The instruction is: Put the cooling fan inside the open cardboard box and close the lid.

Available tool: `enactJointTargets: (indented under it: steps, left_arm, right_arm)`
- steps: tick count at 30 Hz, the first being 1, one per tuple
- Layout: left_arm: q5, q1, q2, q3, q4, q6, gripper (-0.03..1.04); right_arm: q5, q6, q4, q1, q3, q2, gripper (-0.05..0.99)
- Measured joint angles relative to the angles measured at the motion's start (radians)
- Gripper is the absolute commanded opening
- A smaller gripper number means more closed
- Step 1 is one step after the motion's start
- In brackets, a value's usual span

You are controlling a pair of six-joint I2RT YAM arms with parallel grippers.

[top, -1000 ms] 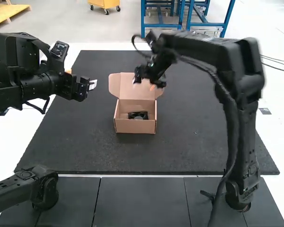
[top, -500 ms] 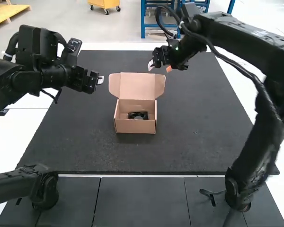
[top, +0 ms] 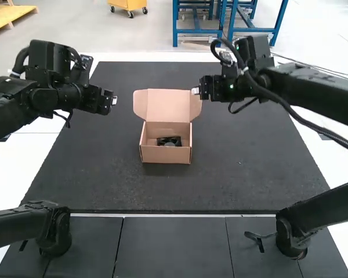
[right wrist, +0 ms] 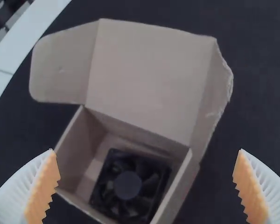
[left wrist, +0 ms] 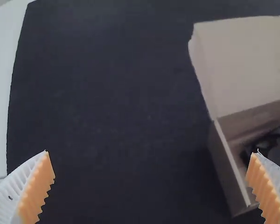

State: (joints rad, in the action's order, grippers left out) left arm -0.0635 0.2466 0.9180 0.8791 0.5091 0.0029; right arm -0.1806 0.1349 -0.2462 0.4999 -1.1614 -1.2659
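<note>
A black rubber mat [top: 232, 162] covers the table, and the cardboard box [top: 165, 149] sits near its middle. The lid [top: 168, 106] stands up from the far wall with a rounded ear [right wrist: 46, 70] folded out at each side. The fan [top: 169, 141] lies flat on the floor of the box, so only the closing is left to do.

The left gripper [top: 110, 99] hangs off the box's left side, well apart from it. The right gripper [top: 196, 91] hangs just beside the lid's right ear. Both have their jaws spread wide and hold nothing, as the orange pads [right wrist: 42, 186] at the edges of each wrist view show.

The fan looks like rigid plastic and needs no more handling. The box is likely thin and very light: stiff across its panels, easy to bend at the crease, and apt to slide or tip if shoved low down. I would push on the lid's free top edge from behind, near the middle, and fold it forward over the opening. The other gripper could steady the front wall, and the ears will probably need guiding inside the side walls
</note>
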Motion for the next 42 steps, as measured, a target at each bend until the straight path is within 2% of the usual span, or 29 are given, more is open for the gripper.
enactJointTargets:
  steps: [6,10,17,23,33,42]
  left_arm:
    - [0.000,0.000,0.022,-0.042,-0.044,0.000,0.97]
    - [0.000,0.000,0.063,-0.053,-0.103,0.000,0.97]
    - [-0.001,-0.012,0.169,-0.053,-0.216,0.000,0.97]
    - [0.000,-0.029,0.221,-0.053,-0.274,0.000,0.97]
    - [-0.001,-0.088,0.259,-0.068,-0.376,0.000,0.97]
    - [0.000,-0.092,0.338,-0.085,-0.447,0.000,0.97]
  right_arm:
    - [0.014,0.016,0.135,-0.001,0.102,0.002,0.84]
    - [0.024,0.021,0.195,-0.001,0.117,0.000,0.84]
    - [0.035,0.024,0.256,-0.005,0.133,-0.022,0.84]
    - [0.044,0.037,0.330,-0.005,0.208,-0.052,0.84]
    - [0.053,0.053,0.464,-0.005,0.278,-0.095,0.84]
    - [0.055,0.057,0.512,-0.005,0.278,-0.139,0.84]
